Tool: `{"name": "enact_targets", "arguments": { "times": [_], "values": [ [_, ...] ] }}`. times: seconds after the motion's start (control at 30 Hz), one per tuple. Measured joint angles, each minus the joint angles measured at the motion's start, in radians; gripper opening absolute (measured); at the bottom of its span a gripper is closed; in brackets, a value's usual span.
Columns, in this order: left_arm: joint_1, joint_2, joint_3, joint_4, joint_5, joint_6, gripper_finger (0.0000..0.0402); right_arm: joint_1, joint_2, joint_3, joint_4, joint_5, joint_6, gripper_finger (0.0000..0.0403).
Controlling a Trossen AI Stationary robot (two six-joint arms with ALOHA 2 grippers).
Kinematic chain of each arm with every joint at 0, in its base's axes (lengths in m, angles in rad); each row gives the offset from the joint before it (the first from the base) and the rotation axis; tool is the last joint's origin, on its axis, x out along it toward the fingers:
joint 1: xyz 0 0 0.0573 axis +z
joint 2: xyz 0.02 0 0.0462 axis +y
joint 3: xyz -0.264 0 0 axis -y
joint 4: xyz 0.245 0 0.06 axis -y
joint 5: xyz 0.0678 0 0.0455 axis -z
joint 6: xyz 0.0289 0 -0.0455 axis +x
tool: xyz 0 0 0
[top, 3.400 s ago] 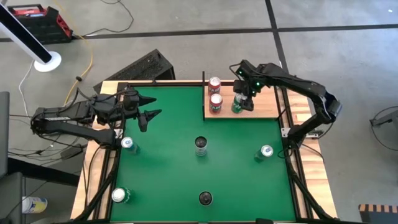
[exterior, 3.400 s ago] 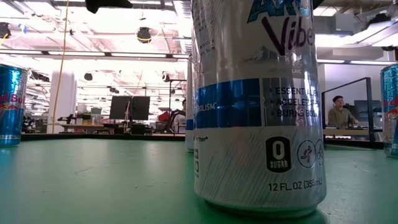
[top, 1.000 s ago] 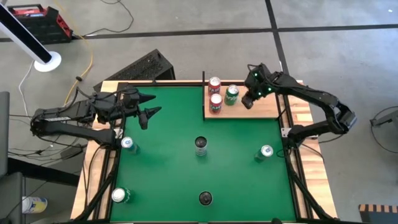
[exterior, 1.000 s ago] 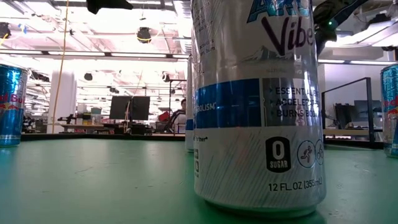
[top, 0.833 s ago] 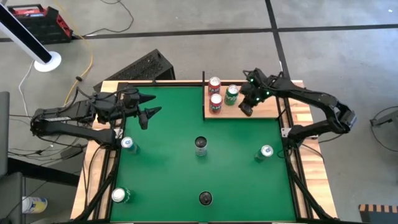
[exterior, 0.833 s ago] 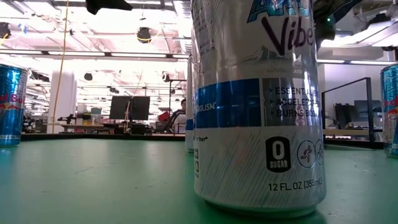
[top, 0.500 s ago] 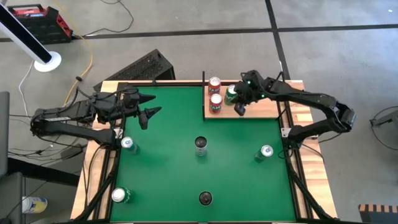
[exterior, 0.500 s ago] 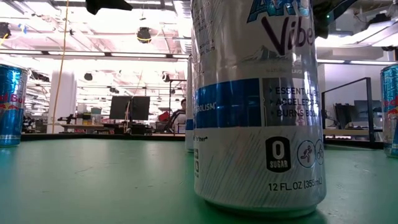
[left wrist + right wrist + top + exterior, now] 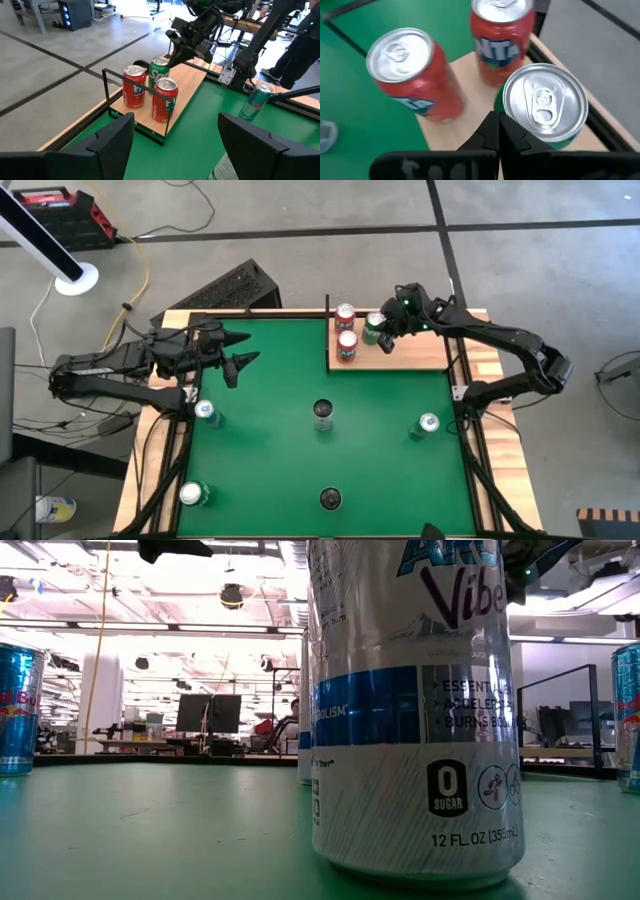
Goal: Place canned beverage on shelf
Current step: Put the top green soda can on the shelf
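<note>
Three cans stood on the shelf (image 9: 400, 352), pale wood with thin black edge, at the far right corner of the green table (image 9: 280, 430).
Green can (image 9: 373, 328), silver top, sat upright beside two red cans (image 9: 346, 332); right gripper (image 9: 386, 340) hovered just beside it, fingers pressed together, holding nothing. Left gripper (image 9: 236, 358) waited over the table's left, jaws spread, empty. Low view was partly blocked by a silver can (image 9: 415, 705); the shelf was hidden there.
</note>
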Motion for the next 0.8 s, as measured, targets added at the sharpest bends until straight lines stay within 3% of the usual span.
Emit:
{"name": "enact_targets", "arguments": {
  "times": [0.37, 0.8],
  "values": [
    [0.000, 0.000, 0.000, 0.000, 0.000, 0.000, 0.0270, 0.026, 0.000, 0.000, -0.036, -0.048, -0.036, 0.0018],
    [0.000, 0.000, 0.000, -0.001, 0.000, 0.000, 0.0270, -0.006, 0.000, 0.000, -0.024, 0.039, -0.053, 0.0018]
  ]
}}
